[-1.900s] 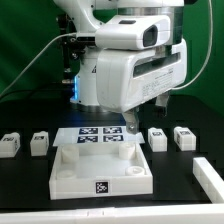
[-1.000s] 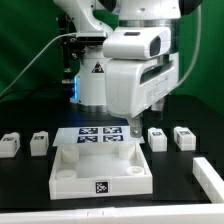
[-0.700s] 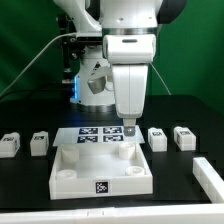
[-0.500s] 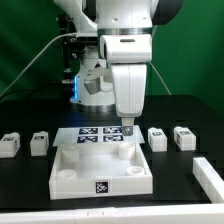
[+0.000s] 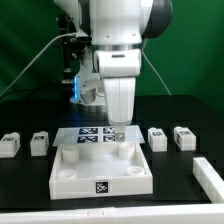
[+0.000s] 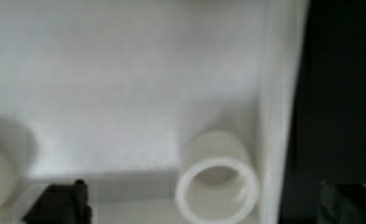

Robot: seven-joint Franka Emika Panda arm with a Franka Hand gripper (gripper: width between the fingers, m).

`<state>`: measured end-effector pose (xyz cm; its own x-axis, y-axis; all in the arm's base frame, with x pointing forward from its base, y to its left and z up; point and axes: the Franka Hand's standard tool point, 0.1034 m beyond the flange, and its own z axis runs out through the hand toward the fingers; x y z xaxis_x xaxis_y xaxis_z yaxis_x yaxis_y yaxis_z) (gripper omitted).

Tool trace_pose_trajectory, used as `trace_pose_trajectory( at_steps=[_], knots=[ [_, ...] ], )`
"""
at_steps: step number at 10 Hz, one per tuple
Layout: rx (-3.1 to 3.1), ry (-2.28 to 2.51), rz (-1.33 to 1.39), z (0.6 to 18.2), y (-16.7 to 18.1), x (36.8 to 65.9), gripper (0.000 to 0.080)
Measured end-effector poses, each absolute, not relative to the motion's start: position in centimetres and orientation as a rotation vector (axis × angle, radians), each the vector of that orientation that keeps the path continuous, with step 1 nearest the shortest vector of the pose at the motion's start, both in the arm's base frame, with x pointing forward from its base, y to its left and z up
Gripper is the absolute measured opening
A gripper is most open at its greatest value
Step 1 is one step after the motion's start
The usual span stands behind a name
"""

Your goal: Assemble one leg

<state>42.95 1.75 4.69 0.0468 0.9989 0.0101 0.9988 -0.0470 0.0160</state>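
Exterior view, L to R: 4 legs in all, none held, all sitting on the black table [image 5: 25, 185]. The far-left leg [image 5: 10, 144] and 2nd leg [image 5: 40, 142] are side by side, apart, on the view's left. Mid-scene is 1 big white panel [image 5: 85, 168], raised at the edges, w/ 1 tag [image 5: 101, 186] on its front edge. Just behind it is 1 marker board [image 5: 92, 134], partly covered by the arm. The gripper [image 5: 116, 130] hangs straight down over the panel's rear edge. To the view's right are the 3rd leg [image 5: 158, 138] and 4th leg [image 5: 184, 136], apart from each other and clear of the panel. 1 more white part [image 5: 210, 178] is cut off by the frame at far right. Wrist view: gripper [image 6: 212, 200] fingers spread wide, nothing pinched. One dark fingertip [image 6: 59, 200] is clear, the other is lost against the dark table. Between them is panel surface and 1 round hole [image 6: 215, 185].
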Motion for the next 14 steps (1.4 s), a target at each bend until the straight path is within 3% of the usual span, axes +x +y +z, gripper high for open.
trace_pose_trajectory(
  at_steps=[4,9,10,11,13,14],
  knots=[
    [2.305,2.163,0.024,1.6,0.6,41.4,0.0650],
    [2.352,2.124,0.015,1.0,-1.2,41.1,0.0650],
    [2.352,2.123,0.015,1.0,-1.2,41.1,0.0541],
    [2.352,2.123,0.015,1.0,-1.2,41.1,0.0541],
    [2.353,2.123,0.014,1.0,-1.2,41.0,0.0181],
    [2.353,2.123,0.014,1.0,-1.2,41.0,0.0181]
  ],
)
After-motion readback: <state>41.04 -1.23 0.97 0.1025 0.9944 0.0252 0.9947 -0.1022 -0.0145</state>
